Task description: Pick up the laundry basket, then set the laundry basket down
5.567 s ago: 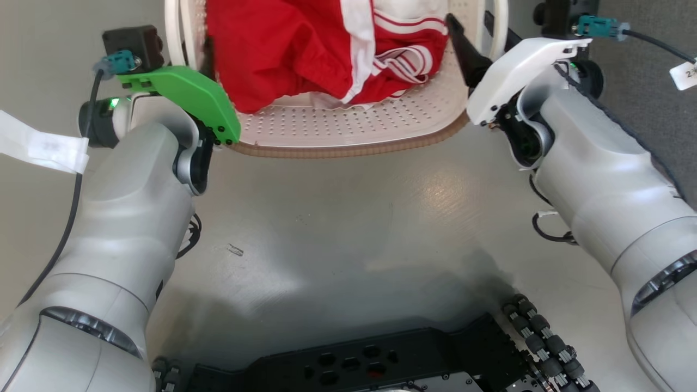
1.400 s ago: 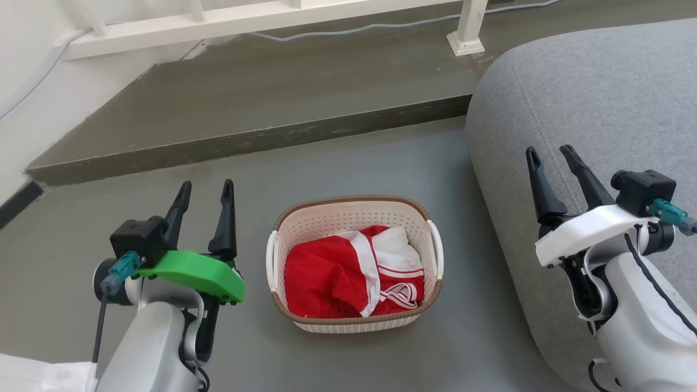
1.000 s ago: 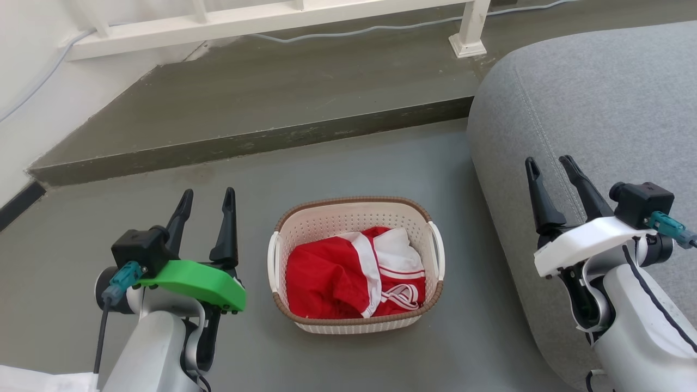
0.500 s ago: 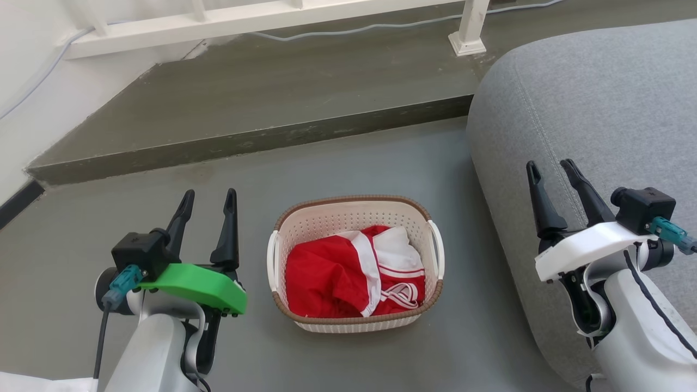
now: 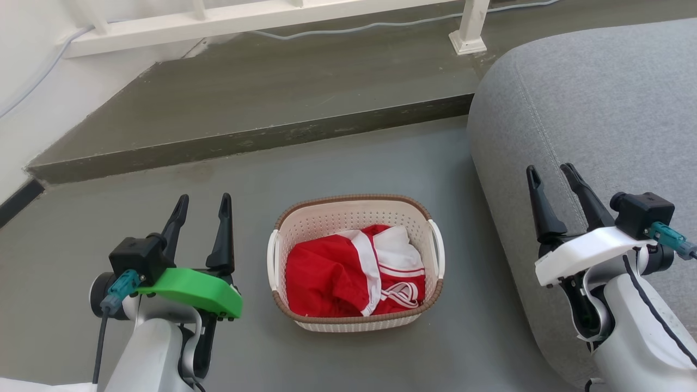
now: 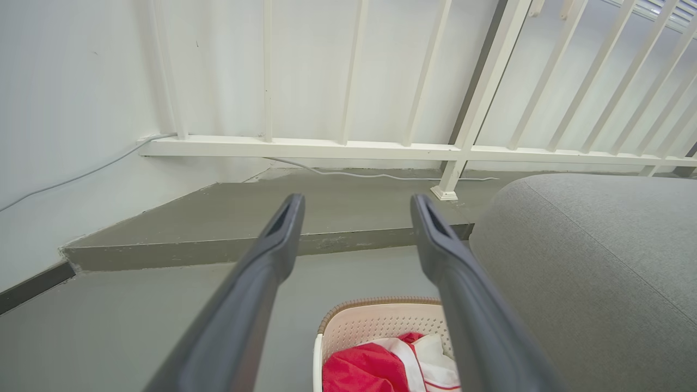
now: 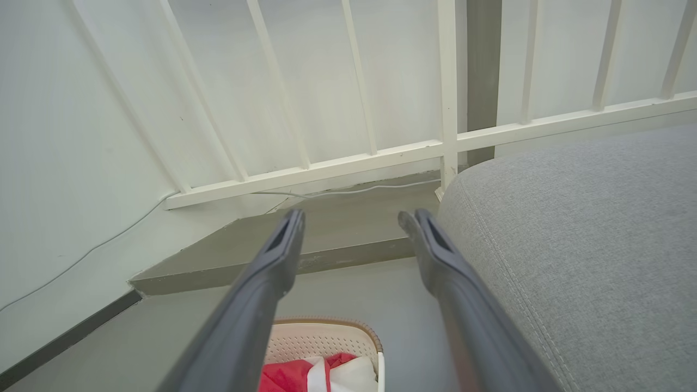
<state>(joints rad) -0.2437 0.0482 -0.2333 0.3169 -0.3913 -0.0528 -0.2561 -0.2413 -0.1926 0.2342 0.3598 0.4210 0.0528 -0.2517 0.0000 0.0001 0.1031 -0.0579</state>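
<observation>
smooth grey floor (image 5: 381,163): spanned the head view and carried the basket.
rounded grey fabric sofa (image 5: 588,98): sat on the robot's right, its edge near the basket's right handle but apart from it.
raised grey concrete step (image 5: 272,92): lay beyond the basket, well apart from it.
white slatted railing (image 5: 245,19): stood along the far edge of the step.
small cream-white perforated plastic laundry basket (image 5: 348,218): stood upright on the floor between the two grippers, much nearer the left one. It had a brown woven-look rim and a white handle on each side. Neither gripper touched it. In both wrist views it showed low at the bottom edge, with no part of it gripped by the fingers.
crumpled red and white garment (image 5: 326,277): lay inside the basket, below the rim.
left gripper (image 5: 203,198): had a green plate, with jaws spread and nothing between them. It was well above and to the left of the basket's left handle, clear of it, with fingers pointing away from the robot.
right gripper (image 5: 549,169): had a white plate, with jaws spread and empty. It was well apart from the basket's right handle and showed in front of the sofa.
</observation>
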